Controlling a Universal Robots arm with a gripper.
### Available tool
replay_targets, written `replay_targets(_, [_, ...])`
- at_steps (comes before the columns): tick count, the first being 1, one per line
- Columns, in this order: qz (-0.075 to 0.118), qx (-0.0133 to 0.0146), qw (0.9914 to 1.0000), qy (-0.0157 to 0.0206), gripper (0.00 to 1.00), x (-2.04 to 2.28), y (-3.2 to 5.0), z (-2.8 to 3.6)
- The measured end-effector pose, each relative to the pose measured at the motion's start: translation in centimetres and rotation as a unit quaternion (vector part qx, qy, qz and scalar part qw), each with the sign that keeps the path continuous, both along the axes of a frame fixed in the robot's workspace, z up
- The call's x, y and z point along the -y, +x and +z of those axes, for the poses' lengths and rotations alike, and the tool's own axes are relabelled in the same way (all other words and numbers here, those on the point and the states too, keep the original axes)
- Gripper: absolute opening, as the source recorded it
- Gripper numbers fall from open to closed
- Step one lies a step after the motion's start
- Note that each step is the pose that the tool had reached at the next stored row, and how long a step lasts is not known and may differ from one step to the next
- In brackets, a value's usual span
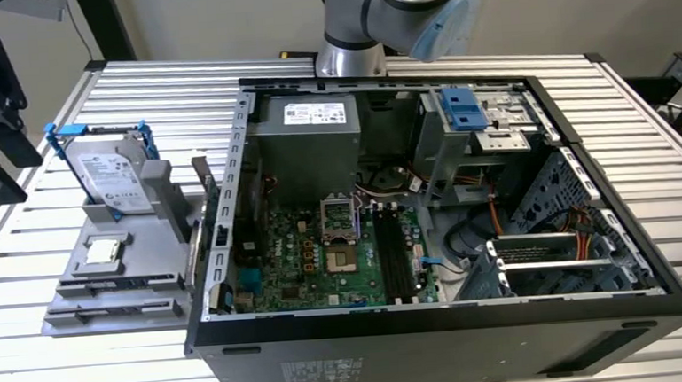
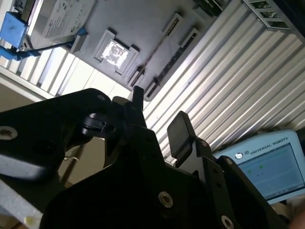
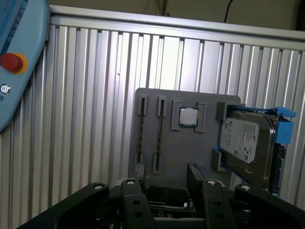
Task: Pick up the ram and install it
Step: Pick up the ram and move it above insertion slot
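Up close, my gripper (image 3: 162, 177) has its fingers spread apart with nothing between them, hovering over the grey fixture (image 3: 181, 150). The ram (image 3: 158, 133) stands on edge in a slot there, just beside the CPU chip (image 3: 188, 117), with the hard drive (image 3: 245, 143) further along.

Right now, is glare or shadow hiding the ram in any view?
First wrist view: glare whitens the table slats behind the grey holder, the ram a thin dark edge. Second wrist view: the processor chip glares white, the gripper a dark silhouette.
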State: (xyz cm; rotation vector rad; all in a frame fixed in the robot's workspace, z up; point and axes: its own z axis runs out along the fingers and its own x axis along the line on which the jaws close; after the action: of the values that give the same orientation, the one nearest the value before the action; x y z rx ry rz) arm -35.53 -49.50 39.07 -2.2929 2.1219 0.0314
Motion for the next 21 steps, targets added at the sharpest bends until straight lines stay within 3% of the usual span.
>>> replay_targets(21, [0.0, 0.0, 1.0, 0.0, 1.0, 0.0, -0.03, -1.84])
